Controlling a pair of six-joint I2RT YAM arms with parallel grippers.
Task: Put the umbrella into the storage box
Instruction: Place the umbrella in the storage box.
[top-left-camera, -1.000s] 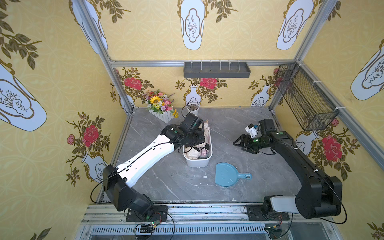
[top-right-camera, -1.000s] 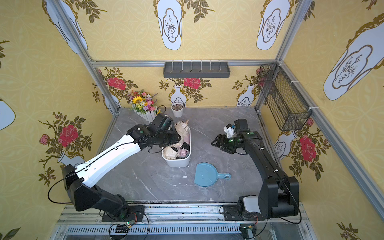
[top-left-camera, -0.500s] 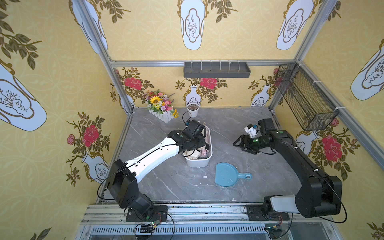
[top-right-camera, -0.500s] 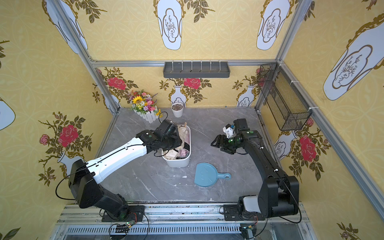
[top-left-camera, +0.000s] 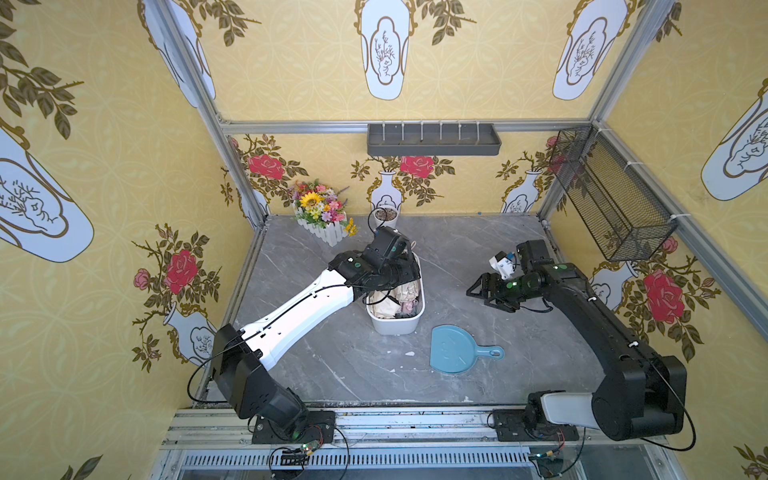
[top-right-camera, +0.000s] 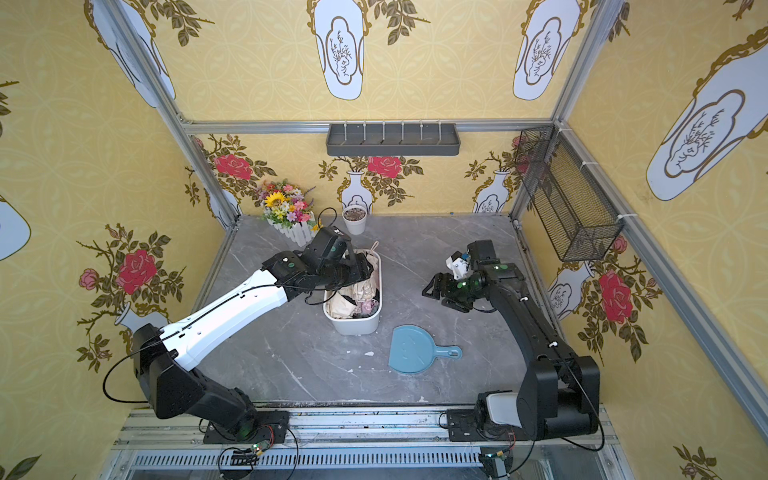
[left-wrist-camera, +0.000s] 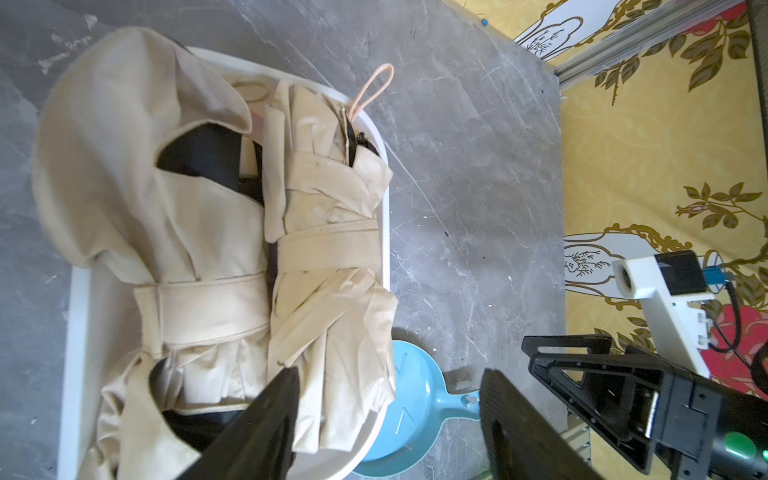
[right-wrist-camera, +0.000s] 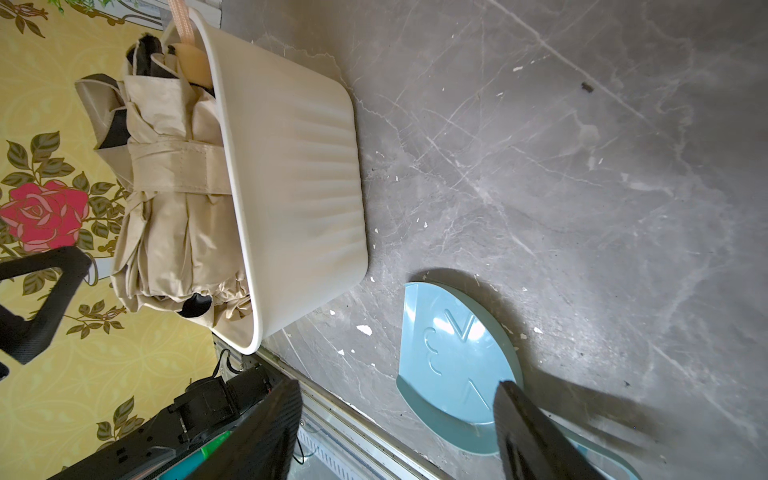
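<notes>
The left pincer (left-wrist-camera: 386, 428) hangs released over the storage box (top-left-camera: 397, 326), its two black fingers (left-wrist-camera: 257, 432) spread apart with nothing between them. In the left wrist view the folded beige umbrella (left-wrist-camera: 328, 266) lies just ahead of and below that pincer, inside the white box (left-wrist-camera: 77, 332), strapped round its middle and pressed against the box wall on the side nearer the right arm; one finger overlaps its near end in the picture, though whether it touches the cloth I cannot tell. A second beige folded umbrella (left-wrist-camera: 166, 249) lies beside the first in the same box, farther from the right arm. A peach loop cord (left-wrist-camera: 372, 89) pokes out over the box's far rim.

The right pincer (top-left-camera: 482, 286) stands well apart from the box, over bare grey counter (top-left-camera: 457, 257), released and empty, pointing toward the box. A light blue dustpan (top-left-camera: 453, 349) lies flat on the counter between the box and the right arm's base, close to the box's near end.
</notes>
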